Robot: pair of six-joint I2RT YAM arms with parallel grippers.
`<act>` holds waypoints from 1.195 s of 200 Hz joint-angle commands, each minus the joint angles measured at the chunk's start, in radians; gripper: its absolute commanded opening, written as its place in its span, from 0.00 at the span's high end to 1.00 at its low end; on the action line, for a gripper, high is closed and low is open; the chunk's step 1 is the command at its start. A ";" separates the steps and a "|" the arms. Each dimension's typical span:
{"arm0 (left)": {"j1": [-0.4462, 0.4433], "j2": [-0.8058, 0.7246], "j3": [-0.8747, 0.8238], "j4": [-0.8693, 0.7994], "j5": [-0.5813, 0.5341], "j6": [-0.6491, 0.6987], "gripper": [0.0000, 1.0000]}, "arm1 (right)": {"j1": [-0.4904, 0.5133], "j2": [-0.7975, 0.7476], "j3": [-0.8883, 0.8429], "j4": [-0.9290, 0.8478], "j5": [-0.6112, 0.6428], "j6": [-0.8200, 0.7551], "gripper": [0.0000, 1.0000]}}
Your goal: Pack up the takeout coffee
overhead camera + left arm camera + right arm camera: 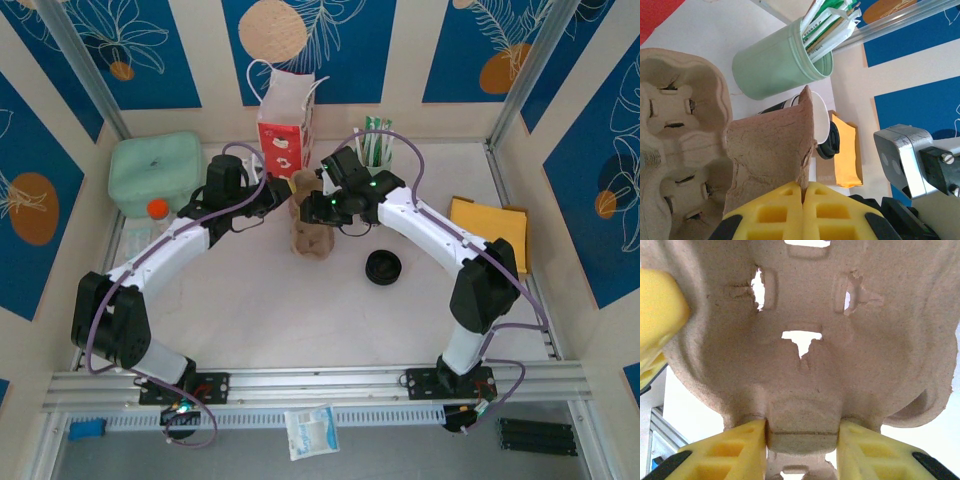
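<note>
left gripper [803, 195] clamped on the tray [770, 150] wall; right gripper [802, 439] pinching its rim too

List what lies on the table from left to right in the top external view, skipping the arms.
Mint-green lidded tub → red-and-white paper bag → mint-green cup of sticks → yellow envelope.
</note>
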 commanded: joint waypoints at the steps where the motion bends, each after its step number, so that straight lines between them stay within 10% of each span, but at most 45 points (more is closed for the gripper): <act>1: -0.012 -0.012 0.015 0.011 0.005 0.002 1.00 | -0.001 -0.006 0.021 0.007 -0.030 0.005 0.66; 40: -0.013 -0.017 0.021 0.011 0.008 0.004 0.91 | -0.008 -0.034 0.005 0.018 -0.030 0.019 0.67; 137: 0.038 -0.080 0.172 -0.190 -0.088 0.160 0.00 | -0.032 -0.159 -0.085 0.027 -0.017 0.042 0.69; 239: 0.183 0.277 0.774 -0.568 -0.311 0.534 0.01 | -0.076 -0.333 -0.195 0.028 -0.036 0.066 0.69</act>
